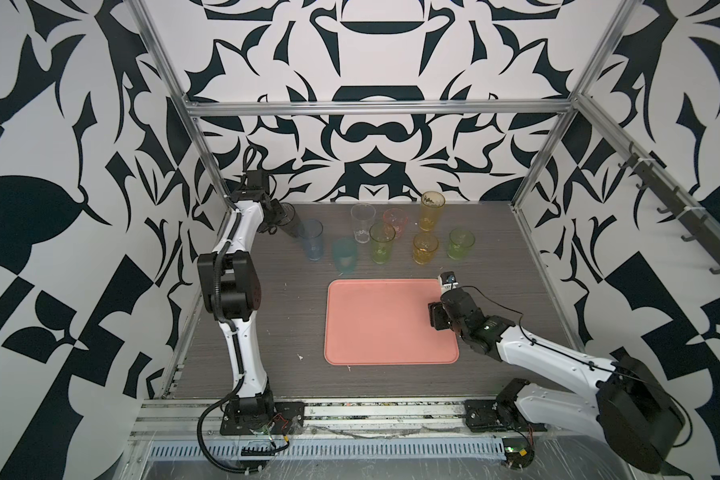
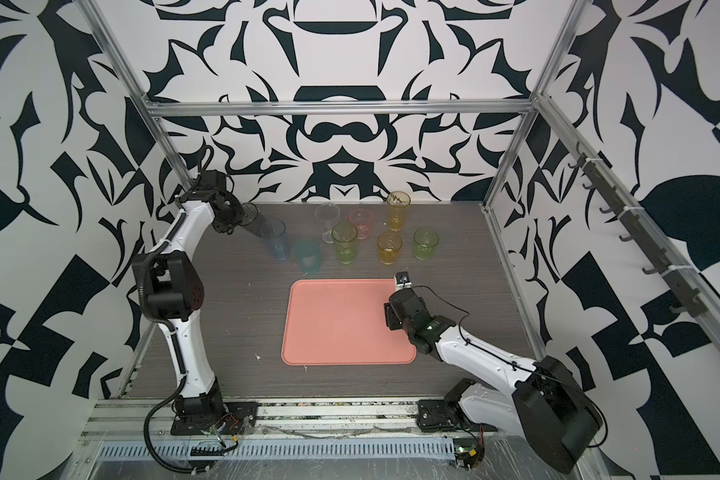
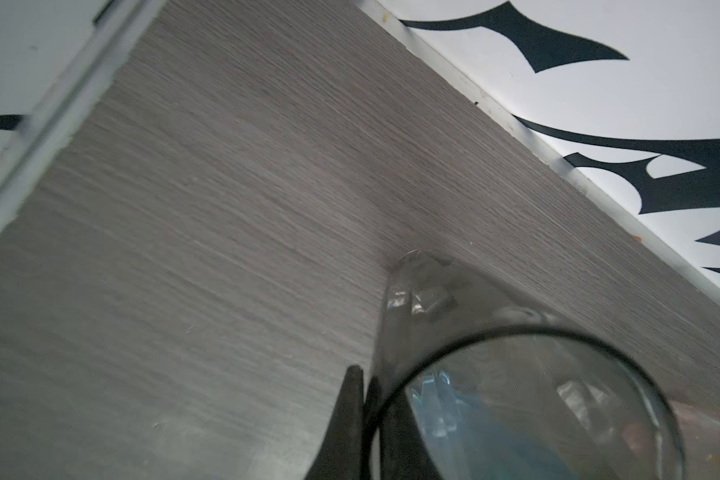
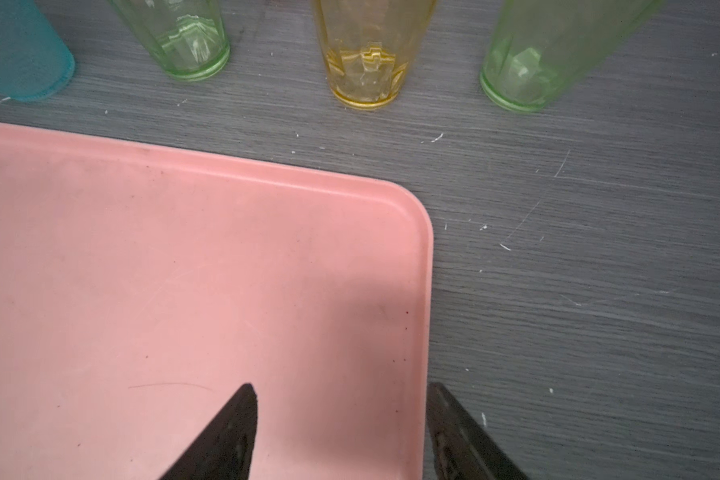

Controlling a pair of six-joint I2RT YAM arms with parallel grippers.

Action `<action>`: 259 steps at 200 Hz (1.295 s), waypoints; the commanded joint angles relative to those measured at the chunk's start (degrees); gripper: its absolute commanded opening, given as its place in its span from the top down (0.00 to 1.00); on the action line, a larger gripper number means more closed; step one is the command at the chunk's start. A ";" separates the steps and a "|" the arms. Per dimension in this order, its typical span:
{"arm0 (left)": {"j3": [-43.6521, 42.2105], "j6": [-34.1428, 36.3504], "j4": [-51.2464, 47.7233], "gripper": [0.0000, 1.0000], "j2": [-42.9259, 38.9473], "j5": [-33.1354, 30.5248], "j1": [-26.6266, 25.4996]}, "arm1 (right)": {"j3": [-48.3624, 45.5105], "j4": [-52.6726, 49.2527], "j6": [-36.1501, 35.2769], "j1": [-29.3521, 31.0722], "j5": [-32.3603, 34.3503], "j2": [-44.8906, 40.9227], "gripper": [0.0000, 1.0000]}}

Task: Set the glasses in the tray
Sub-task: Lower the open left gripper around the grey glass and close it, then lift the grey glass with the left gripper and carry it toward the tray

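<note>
Glasses (image 1: pixel 382 248) on woodgrain table (image 1: pixel 292 324); left gripper (image 3: pixel 363 376) pinches smoky glass (image 3: pixel 425 316), right gripper (image 4: pixel 339 386) spread empty

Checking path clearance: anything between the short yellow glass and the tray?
Nothing: only bare tabletop separates the short yellow glass from the tray, shown in the right wrist view.

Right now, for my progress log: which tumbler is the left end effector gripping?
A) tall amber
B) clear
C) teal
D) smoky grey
D: the left wrist view shows the left end effector shut on the rim of the smoky grey tumbler.
</note>
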 commanded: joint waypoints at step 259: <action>-37.40 1.98 -20.98 0.99 -50.00 -7.07 -17.23 | 1.86 0.27 0.03 -0.01 0.29 -0.47 0.33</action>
